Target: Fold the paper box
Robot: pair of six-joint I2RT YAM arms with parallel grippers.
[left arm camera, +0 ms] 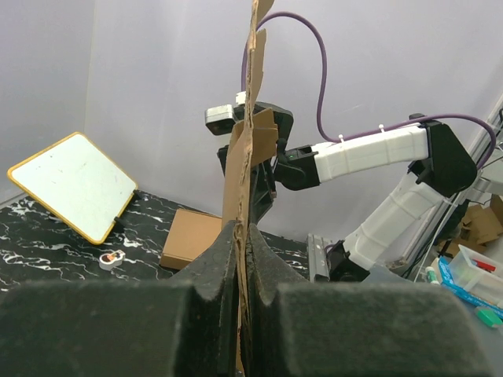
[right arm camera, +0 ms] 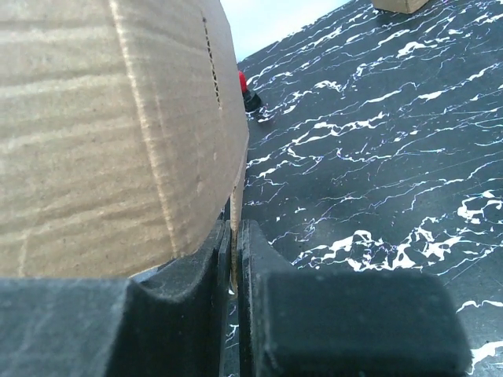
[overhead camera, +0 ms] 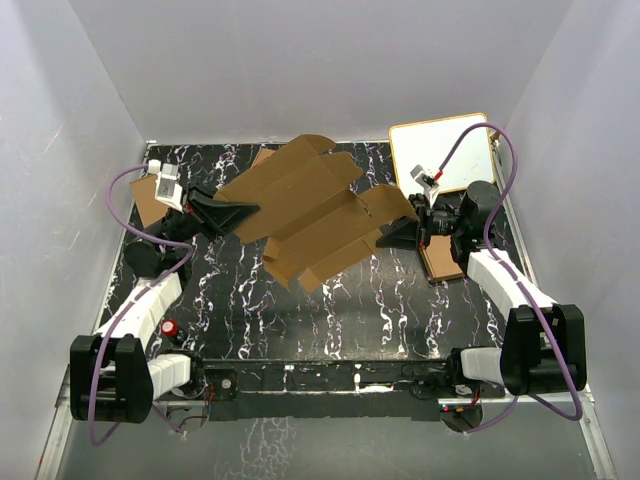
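The paper box (overhead camera: pixel 310 210) is a wide brown die-cut sheet with creases and flaps, held above the middle of the black marbled table (overhead camera: pixel 330 310). My left gripper (overhead camera: pixel 245 213) is shut on the sheet's left edge. My right gripper (overhead camera: pixel 395 232) is shut on its right flap. In the left wrist view the paper box (left arm camera: pixel 250 133) stands edge-on between the left gripper (left arm camera: pixel 243 229) pads. In the right wrist view the paper box (right arm camera: pixel 110 126) fills the upper left, its edge pinched in the right gripper (right arm camera: pixel 234 228).
A white board with a yellow rim (overhead camera: pixel 442 152) lies at the back right. A flat brown pile (overhead camera: pixel 440 258) sits under the right arm, and another brown piece (overhead camera: pixel 147 200) at the far left. A small red-topped object (overhead camera: pixel 169 327) rests near the left arm.
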